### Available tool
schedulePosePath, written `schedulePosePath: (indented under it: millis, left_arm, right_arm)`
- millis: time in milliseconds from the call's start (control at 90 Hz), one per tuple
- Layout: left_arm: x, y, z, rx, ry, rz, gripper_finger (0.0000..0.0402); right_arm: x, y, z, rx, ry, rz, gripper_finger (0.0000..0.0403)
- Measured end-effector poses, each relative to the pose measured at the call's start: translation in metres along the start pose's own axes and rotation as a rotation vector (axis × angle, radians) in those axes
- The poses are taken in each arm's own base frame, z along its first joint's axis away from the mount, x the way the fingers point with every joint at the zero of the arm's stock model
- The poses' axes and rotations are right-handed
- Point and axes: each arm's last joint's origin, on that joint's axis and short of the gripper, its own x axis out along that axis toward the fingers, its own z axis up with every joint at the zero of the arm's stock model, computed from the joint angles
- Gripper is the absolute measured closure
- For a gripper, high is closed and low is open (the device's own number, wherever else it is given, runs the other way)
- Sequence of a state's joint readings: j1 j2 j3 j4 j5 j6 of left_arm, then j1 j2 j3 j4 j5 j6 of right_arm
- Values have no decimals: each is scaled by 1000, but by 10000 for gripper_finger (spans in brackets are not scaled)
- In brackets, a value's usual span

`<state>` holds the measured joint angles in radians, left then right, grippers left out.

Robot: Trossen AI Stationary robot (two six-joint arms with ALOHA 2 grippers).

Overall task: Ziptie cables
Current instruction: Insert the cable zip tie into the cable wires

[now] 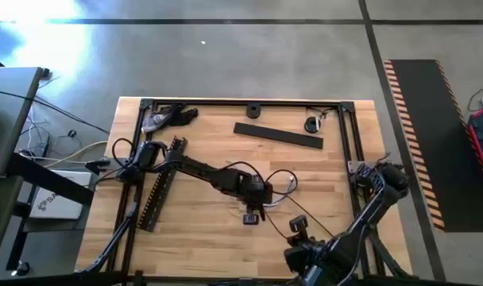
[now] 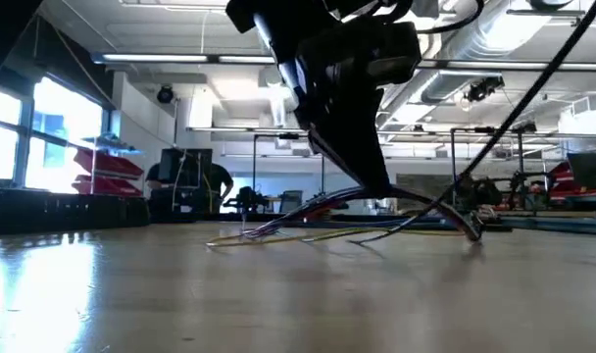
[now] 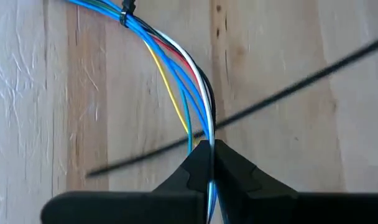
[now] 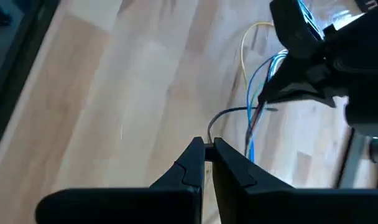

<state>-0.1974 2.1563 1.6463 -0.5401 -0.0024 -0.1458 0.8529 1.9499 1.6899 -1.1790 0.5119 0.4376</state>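
Mid-table, the left gripper's jaws pinch the cables; the right gripper's jaws nip a black zip tie.

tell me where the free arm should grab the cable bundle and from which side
Judging by the left wrist view, grip the cables between the small black tie and the left gripper, where they fan apart loosely. Come from above, fingers straddling the bundle, since it lies near the table.

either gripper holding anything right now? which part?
Left gripper: fingers shut on the cables, pinching the bundle partway along, beyond its existing tie. Right gripper: fingers shut on the end of a thin black zip tie.
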Motion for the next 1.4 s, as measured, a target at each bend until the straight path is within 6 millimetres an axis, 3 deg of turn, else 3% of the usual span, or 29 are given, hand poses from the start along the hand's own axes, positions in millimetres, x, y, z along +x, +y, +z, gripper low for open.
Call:
schedulePosePath:
  millis: [111,278,444,533,689,933,1400]
  left_arm:
    - [0,0,0,-21,0,2,389]
    - [-6,4,-6,-17,77,-5,333]
    - [-32,7,-15,-11,191,76,288]
    - [-43,-3,-16,30,185,148,283]
    - [-49,-36,-19,118,144,143,289]
    - [-21,-80,-41,148,-86,172,298]
    - [12,-80,-78,-33,-444,251,298]
  right_arm:
    - [19,-5,1,27,25,54,403]
    - [45,-20,4,102,57,113,403]
    - [66,-37,11,201,39,166,403]
    - [76,-43,13,206,9,173,403]
    - [88,-54,11,221,35,183,403]
    - [99,-72,9,229,91,251,403]
    - [105,-125,9,395,117,301,403]
